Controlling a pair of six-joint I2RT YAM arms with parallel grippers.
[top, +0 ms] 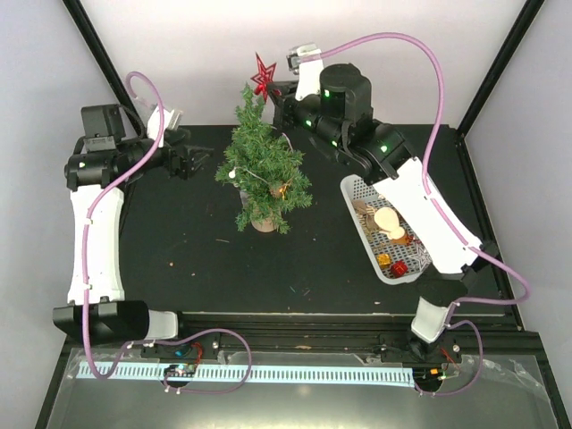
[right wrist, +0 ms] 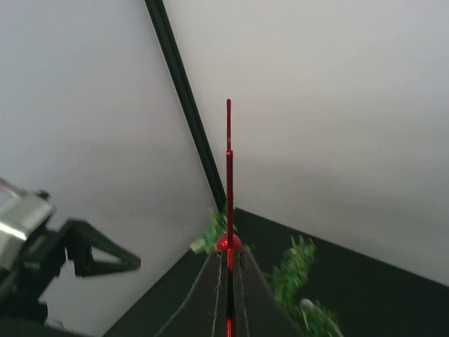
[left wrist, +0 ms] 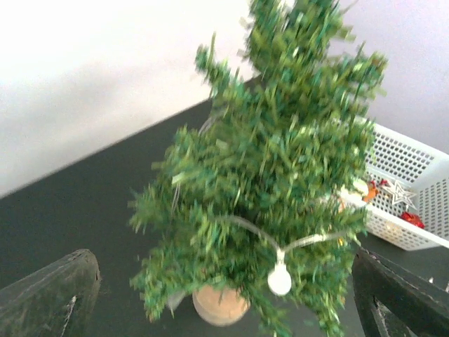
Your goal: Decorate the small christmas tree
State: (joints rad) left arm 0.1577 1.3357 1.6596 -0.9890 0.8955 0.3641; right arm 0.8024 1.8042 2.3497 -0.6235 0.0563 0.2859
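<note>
The small christmas tree [top: 262, 170] stands upright on its wood stump [top: 264, 222] mid-table, with a string of lights and a white bulb [left wrist: 279, 281] on it. My right gripper [top: 275, 92] is shut on a red star topper [top: 263, 75] and holds it just above and right of the tree's tip. In the right wrist view the star [right wrist: 229, 175] shows edge-on between the shut fingers [right wrist: 210, 295], with the tree tip [right wrist: 217, 232] right behind. My left gripper [top: 195, 161] is open and empty, just left of the tree; the tree [left wrist: 280, 175] fills its view.
A white basket [top: 386, 231] with several ornaments lies right of the tree, partly under the right arm; it also shows in the left wrist view [left wrist: 414, 203]. Black frame posts stand at the back corners. The mat is black.
</note>
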